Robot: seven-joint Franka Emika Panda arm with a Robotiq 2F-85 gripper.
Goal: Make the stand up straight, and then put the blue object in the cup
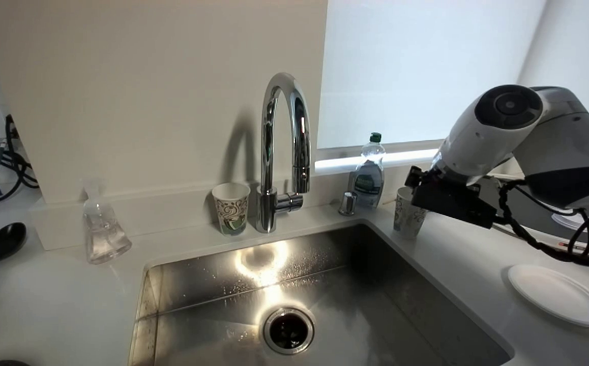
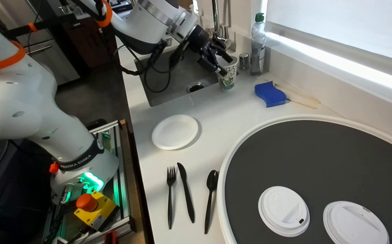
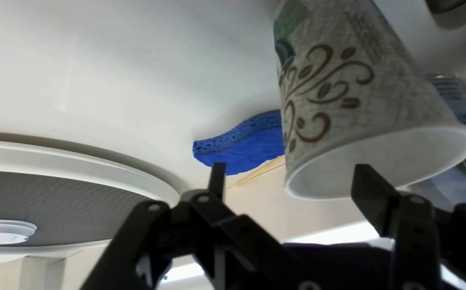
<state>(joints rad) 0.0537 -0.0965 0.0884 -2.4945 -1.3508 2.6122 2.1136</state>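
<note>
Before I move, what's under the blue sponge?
In an exterior view, a thin yellowish stick seems to meet the edge of the blue sponge; whether it runs underneath, or anything else lies there, the sponge hides.

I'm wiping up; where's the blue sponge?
In an exterior view, the blue sponge lies on the counter, right of the nearer patterned cup, beside thin sticks.

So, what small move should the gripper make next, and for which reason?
I would probably raise the open gripper slightly, to clear the nearest patterned cup before turning toward the blue sponge. The cup already stands upright, one fingertip overlaps its opening in the wrist view, and the sponge lies on the counter.
</note>
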